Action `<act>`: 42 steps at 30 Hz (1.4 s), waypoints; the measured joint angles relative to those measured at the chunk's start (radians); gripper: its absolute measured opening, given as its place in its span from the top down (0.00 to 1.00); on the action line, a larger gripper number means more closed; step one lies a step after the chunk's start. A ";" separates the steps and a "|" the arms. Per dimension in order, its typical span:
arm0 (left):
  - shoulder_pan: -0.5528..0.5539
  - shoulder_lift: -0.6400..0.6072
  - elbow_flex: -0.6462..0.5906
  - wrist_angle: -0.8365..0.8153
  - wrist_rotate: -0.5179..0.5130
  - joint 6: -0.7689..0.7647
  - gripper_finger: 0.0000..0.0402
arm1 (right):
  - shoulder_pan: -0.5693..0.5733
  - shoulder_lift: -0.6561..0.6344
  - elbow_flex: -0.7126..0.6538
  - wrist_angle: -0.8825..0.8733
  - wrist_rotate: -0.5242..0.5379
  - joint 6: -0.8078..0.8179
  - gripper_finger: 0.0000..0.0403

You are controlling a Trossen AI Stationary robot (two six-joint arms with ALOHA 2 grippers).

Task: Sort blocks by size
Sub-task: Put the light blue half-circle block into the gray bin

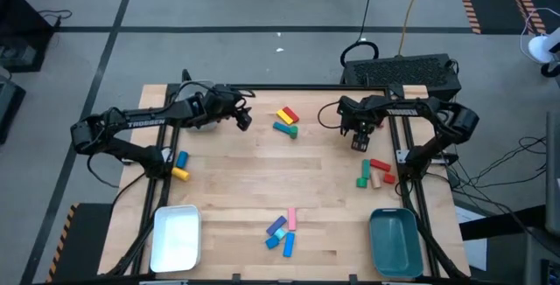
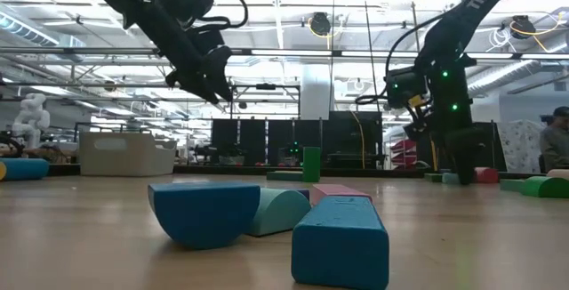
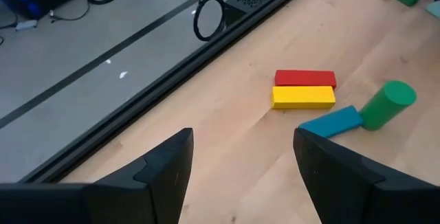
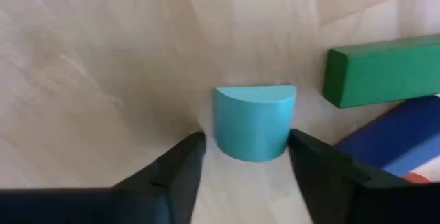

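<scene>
Blocks lie in loose groups across my wooden table [image 1: 227, 189]: a red bar [image 3: 305, 78] touching a yellow bar [image 3: 303, 97] near the far edge, and a green cylinder [image 3: 387, 103] just beside them. My right gripper [image 4: 245, 157] is down at the table with a teal half-round block [image 4: 255, 122] between its parted fingers, though I cannot tell if they pinch it. My left gripper [image 3: 242, 157] hovers released, grasping nothing.

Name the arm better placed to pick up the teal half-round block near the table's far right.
Right. Its hand brackets the teal half-round block with fingers on either side, while the left hand hangs open, facing the red and yellow bars.
</scene>
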 joint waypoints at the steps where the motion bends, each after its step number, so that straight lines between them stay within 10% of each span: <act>1: -0.001 0.000 0.000 0.000 0.000 0.000 0.37 | 0.000 -0.006 -0.001 0.001 -0.004 0.006 0.57; 9: -0.026 0.000 0.000 0.000 -0.001 -0.005 0.37 | 0.001 -0.010 0.001 0.035 -0.038 0.096 0.75; 27: -0.086 0.000 0.000 -0.019 -0.004 0.027 0.37 | 0.047 -0.010 0.138 0.044 -0.233 0.248 0.48; 42: -0.059 -0.011 -0.001 -0.236 -0.040 -0.045 0.38 | 0.224 0.107 0.351 0.725 -0.223 0.194 0.49</act>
